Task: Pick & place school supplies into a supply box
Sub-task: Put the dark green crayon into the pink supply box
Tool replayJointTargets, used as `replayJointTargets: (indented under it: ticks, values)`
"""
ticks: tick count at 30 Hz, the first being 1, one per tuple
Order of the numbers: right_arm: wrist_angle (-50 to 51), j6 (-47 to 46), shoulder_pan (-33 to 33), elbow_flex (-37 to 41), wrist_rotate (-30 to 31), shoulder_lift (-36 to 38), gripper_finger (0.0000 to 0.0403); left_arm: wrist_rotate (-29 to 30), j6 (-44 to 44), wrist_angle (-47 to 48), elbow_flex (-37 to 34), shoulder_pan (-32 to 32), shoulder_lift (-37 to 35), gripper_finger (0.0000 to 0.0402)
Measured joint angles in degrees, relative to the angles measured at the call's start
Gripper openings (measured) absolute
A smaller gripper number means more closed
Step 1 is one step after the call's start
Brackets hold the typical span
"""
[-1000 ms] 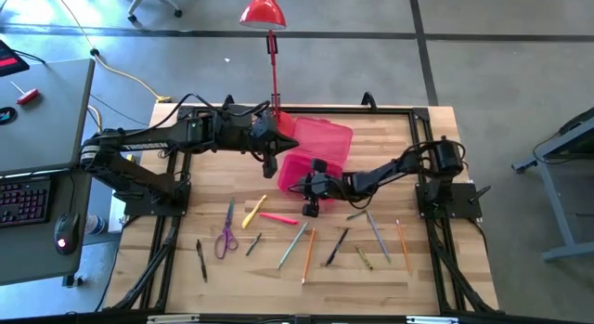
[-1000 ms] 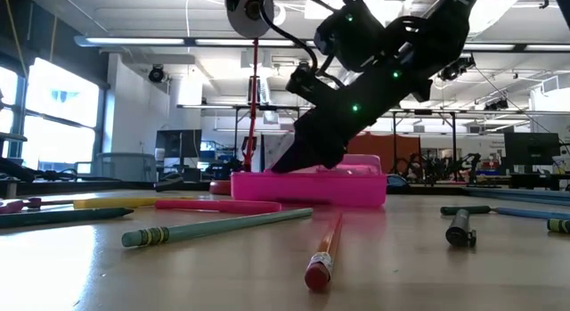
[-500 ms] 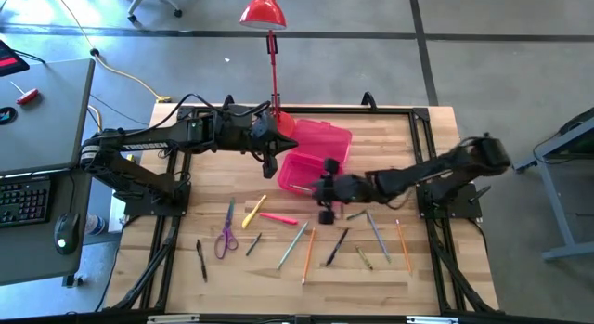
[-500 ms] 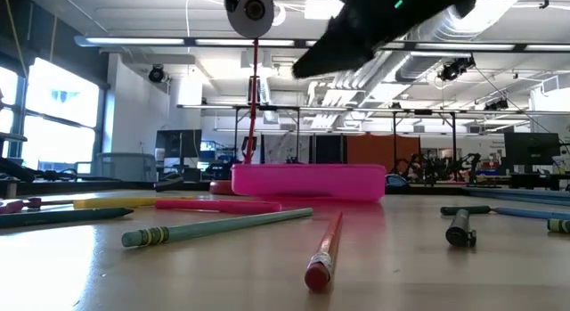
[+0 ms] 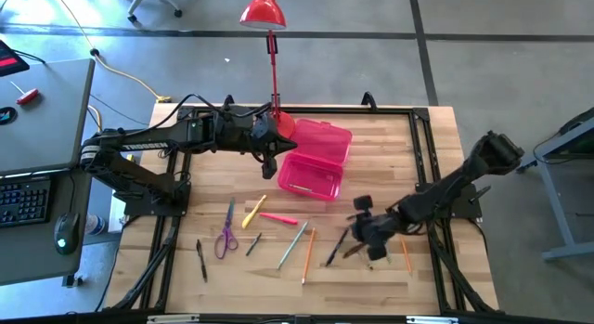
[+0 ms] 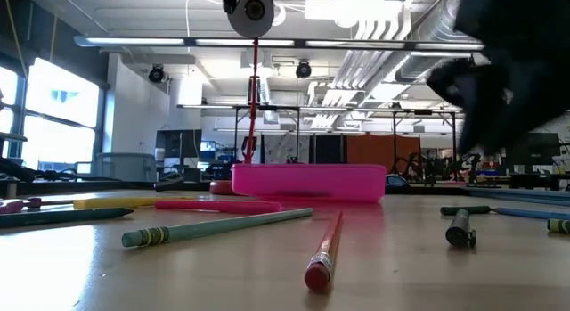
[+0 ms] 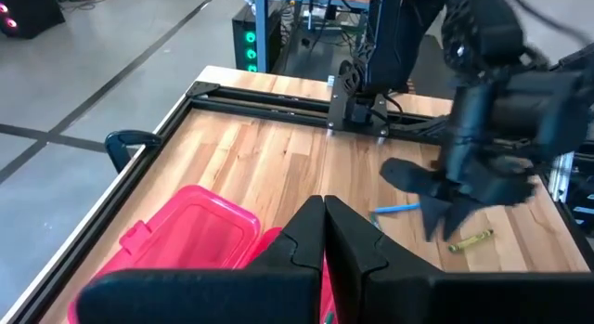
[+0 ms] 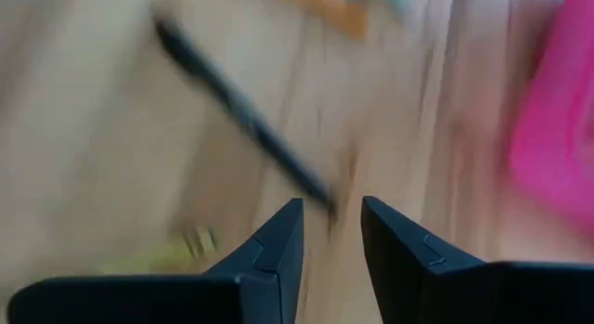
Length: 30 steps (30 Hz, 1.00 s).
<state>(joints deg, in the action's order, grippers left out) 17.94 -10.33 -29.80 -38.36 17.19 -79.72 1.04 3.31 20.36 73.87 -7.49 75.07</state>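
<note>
Pink plastic caught the eye first: the supply box (image 5: 314, 161) lay open near the table's middle, lid tipped back toward the red lamp (image 5: 264, 12). The right gripper (image 5: 364, 239) hung over the loose pens toward the front right, its fingers (image 8: 278, 240) parted above a black pen (image 8: 243, 110). The left gripper (image 5: 270, 158) waited beside the box's left edge, fingers pressed together. Scissors (image 5: 225, 236), a yellow marker (image 5: 253, 212) and pencils lay scattered on the wood.

A red desk lamp (image 5: 264, 12) stands on my table (image 5: 390, 138); a grey desk (image 5: 42, 110) with a keyboard (image 5: 25, 200) sits beside it.
</note>
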Motion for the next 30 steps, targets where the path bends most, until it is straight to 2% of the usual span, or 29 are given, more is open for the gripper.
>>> replayJointTargets:
  ticks: [4, 6, 11, 16, 19, 24, 27, 30]
  values:
    - [-5.74, -2.03, 0.20, 6.70, 5.99, -0.02, 0.0090, 0.00, 0.00, -0.02, 0.00, 0.00, 0.00, 0.0042]
    - [-10.71, 0.08, 1.49, 9.47, 6.02, -0.02, 0.0089, 0.00, -0.02, -0.04, 0.00, 0.00, 0.00, 0.0042]
    - [-22.05, 5.01, 6.39, 15.11, -1.58, -0.02, 0.0090, 0.00, -0.01, -0.07, 0.00, 0.00, 0.00, 0.0042]
    - [-28.11, 6.40, 10.64, 18.80, -3.17, 0.04, 0.0090, 0.00, 0.00, -0.09, 0.00, 0.00, 0.00, 0.0042]
    - [-32.94, 8.36, 12.66, 21.25, -6.34, 0.09, 0.0088, 0.00, -0.01, -0.10, 0.00, 0.00, 0.00, 0.0042]
    - [-41.13, 9.97, 14.05, 24.20, -8.63, 0.00, 0.0078, 0.00, -0.02, -0.11, 0.00, 0.00, 0.00, 0.0042]
    - [-44.02, 15.29, 14.07, 24.02, -5.95, 0.77, 0.0071, 0.01, -0.02, -0.13, 0.00, 0.00, 0.00, 0.0042]
    - [-43.02, 19.91, 14.73, 23.40, 2.52, 1.09, 0.0069, 0.00, -0.07, -0.15, 0.00, 0.00, 0.01, 0.0042]
